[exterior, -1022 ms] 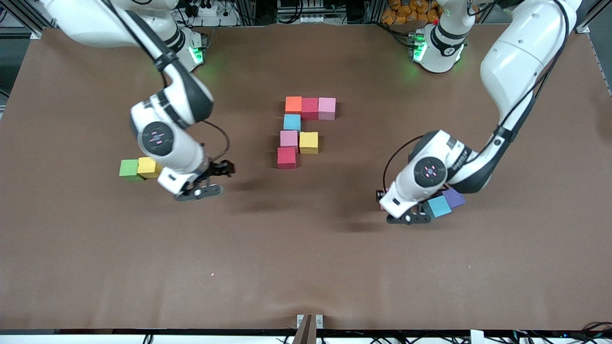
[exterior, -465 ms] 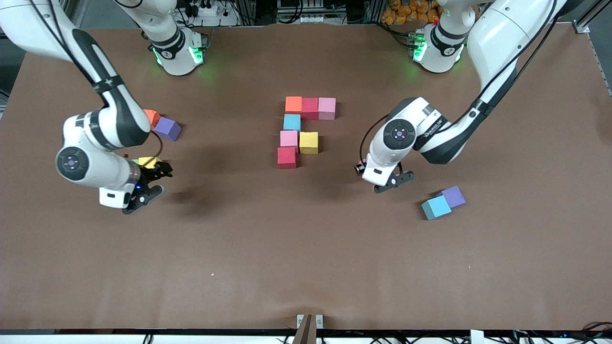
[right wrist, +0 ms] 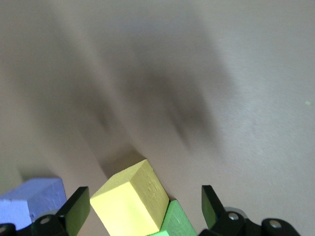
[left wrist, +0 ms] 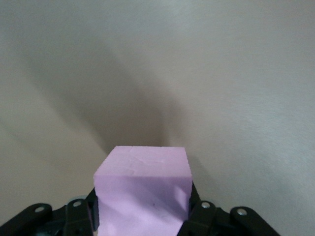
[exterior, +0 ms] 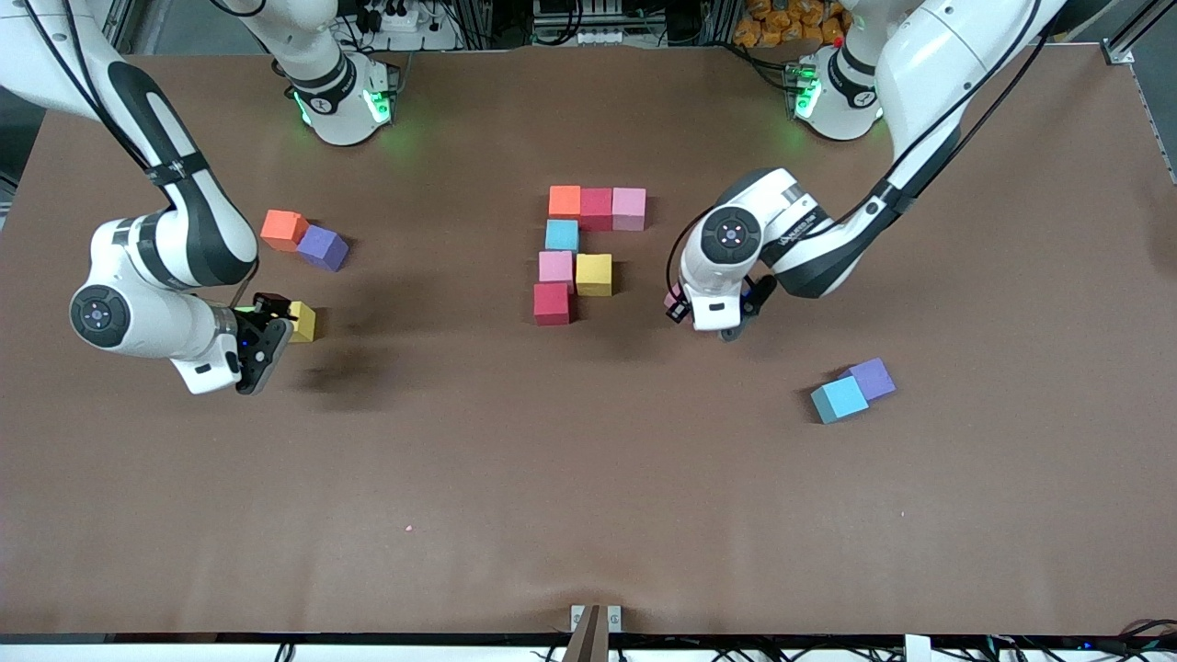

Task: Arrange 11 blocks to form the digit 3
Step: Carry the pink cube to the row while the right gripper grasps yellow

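Both arms shifted: left gripper, clamped on pink block, now beside digit 3; right gripper, jaws wide, hovers above yellow block.

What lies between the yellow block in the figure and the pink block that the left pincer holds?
Only bare table separates the yellow block from the held pink block, front view.
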{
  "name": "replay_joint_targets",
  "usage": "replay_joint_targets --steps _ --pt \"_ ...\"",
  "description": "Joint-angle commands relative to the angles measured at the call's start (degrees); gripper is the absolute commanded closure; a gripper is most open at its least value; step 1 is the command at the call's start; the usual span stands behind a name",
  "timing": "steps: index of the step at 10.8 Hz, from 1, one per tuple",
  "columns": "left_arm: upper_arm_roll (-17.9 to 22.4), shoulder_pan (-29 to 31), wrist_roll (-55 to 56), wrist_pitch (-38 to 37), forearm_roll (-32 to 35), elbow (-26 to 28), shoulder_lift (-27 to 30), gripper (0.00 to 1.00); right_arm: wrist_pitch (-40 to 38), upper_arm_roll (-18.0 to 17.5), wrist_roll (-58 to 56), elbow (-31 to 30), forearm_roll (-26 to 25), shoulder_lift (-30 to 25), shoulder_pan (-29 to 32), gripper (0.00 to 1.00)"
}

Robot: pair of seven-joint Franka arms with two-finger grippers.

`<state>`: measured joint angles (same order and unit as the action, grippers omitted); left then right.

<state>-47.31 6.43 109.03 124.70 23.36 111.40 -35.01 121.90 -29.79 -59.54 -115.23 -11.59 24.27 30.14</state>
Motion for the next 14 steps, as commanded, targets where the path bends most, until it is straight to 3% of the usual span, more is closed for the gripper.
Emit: replay_joint_targets --steps 1,5,9,14 --pt "-0.9 -0.7 15.3 0.5 -0.9 1.1 0.6 0.79 5.4 -1.1 -7.1 -6.2 1.0 -2.2 1.1 0.00" --pt "-0.7 -4.0 28.6 6.9 0.3 1.1 -1.4 0.79 9.1 -0.9 -20.4 -8.5 0.9 -2.6 2.8 0.00" --pt "1.9 -8.6 43.2 9.1 12.2 1.0 -3.4 0.81 4.2 -1.1 -26.6 -7.6 0.9 -2.6 3.4 0.00" --pt "1.9 -10.3 49.7 9.2 12.5 0.7 -3.5 0.81 6.1 -0.4 -30.2 -9.8 0.3 -2.8 4.7 0.00"
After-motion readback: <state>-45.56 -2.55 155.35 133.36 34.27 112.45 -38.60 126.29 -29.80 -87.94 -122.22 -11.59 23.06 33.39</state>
